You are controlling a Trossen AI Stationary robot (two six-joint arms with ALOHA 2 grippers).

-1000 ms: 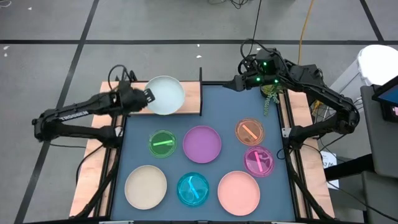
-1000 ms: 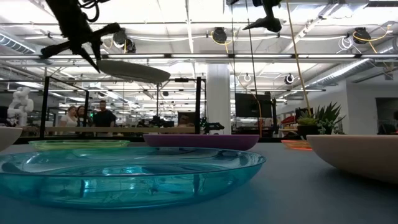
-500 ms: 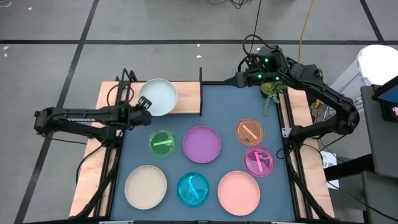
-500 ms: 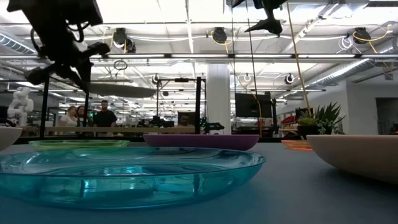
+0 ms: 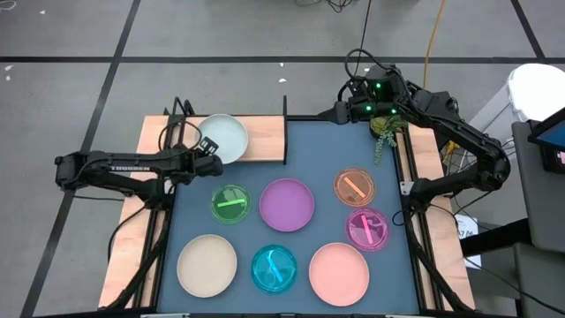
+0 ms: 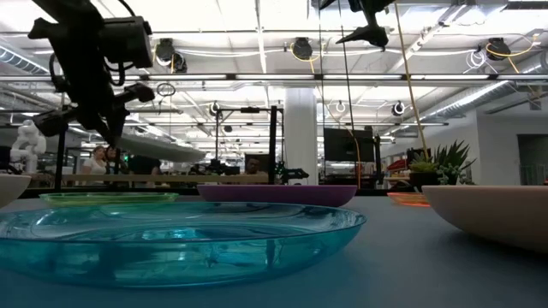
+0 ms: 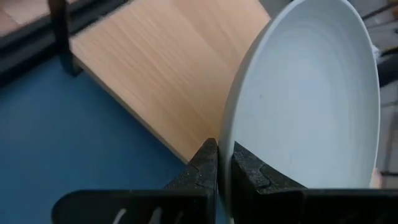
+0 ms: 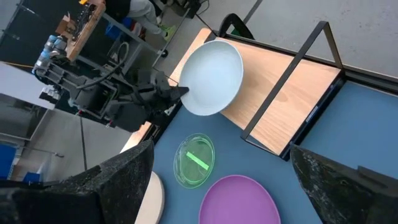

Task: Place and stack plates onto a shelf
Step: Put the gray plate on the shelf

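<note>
Left gripper (image 7: 222, 163) pinches the rim of the pale blue-white plate (image 5: 223, 139) above the wooden shelf (image 5: 265, 134); right gripper (image 5: 338, 113), jaws spread, holds nothing.

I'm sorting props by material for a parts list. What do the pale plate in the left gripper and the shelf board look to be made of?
Pale blue-white plate: looks like smooth moulded plastic, thin-rimmed with a soft sheen and faint concentric rings; glazed ceramic can't be ruled out. Shelf: light wood or wood-look laminate, matte, with fine straight grain lines; its uprights look like thin black metal.
</note>
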